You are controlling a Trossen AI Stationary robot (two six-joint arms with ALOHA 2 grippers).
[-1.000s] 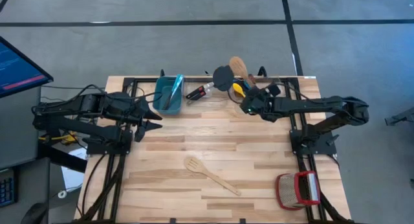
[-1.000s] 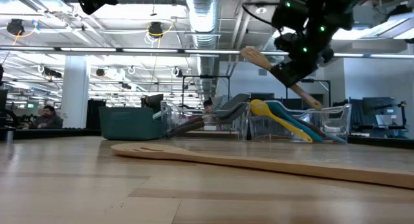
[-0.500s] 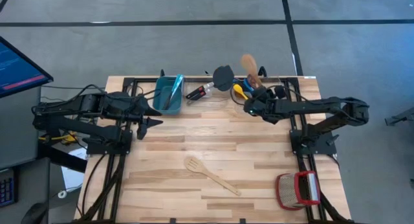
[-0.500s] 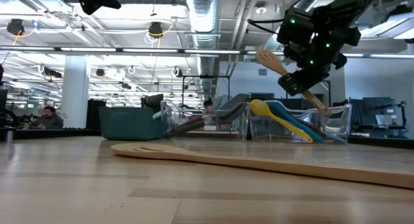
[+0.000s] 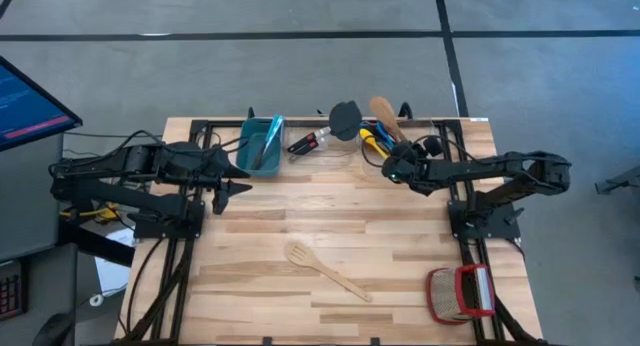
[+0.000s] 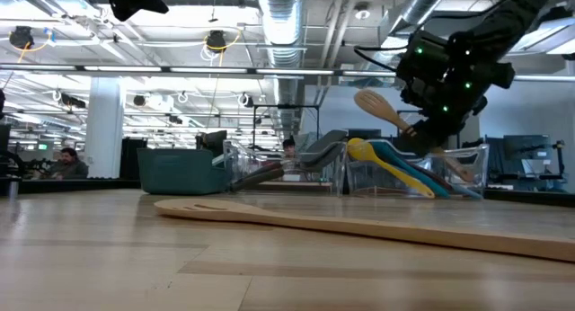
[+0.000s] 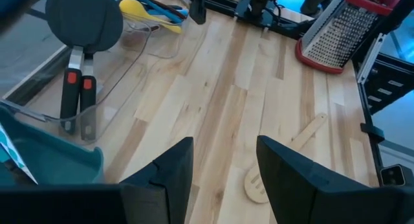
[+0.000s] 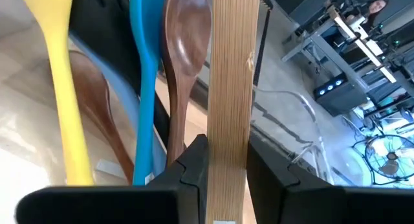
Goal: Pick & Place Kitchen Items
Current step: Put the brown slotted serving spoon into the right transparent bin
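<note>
From above, your right gripper (image 5: pixel 398 166) near the desk's far edge clamps a wooden spoon (image 5: pixel 384 116). At table height, the spoon slants above the clear holder (image 6: pixel 467 172). Your left gripper (image 7: pixel 223 166), parted and empty, faces bare desk (image 7: pixel 213 101) toward a slotted spoon (image 7: pixel 284 162).

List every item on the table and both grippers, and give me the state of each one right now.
Right gripper: shut on wooden spoon.
Wooden spoon: held tilted over clear tray.
Left gripper: open, empty, beside teal bin.
Slotted wooden spoon: lying flat on the table.
Teal bin: upright.
Red grater: lying on its side.
</note>
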